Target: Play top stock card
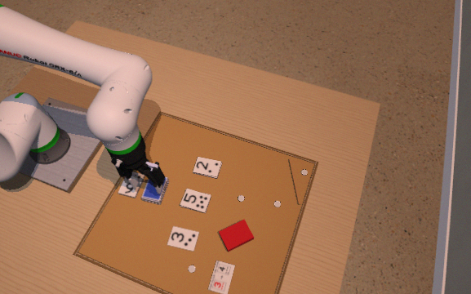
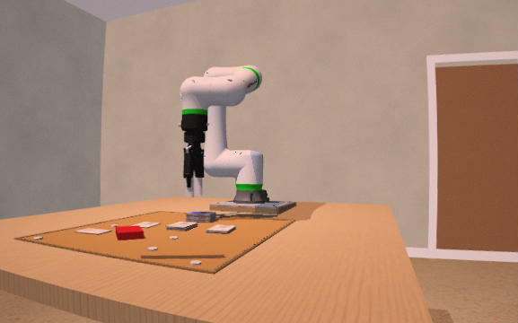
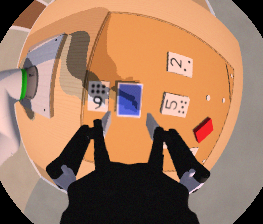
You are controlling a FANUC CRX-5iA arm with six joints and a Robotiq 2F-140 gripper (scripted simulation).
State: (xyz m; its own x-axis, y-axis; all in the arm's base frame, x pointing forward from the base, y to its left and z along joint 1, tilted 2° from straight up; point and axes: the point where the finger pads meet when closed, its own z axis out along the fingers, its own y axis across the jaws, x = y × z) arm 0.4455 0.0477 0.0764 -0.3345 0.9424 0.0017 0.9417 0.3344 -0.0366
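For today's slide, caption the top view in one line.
Arm poised with its half-open gripper above the blue face-down stock, beside black 2, 5 and 3 piles.
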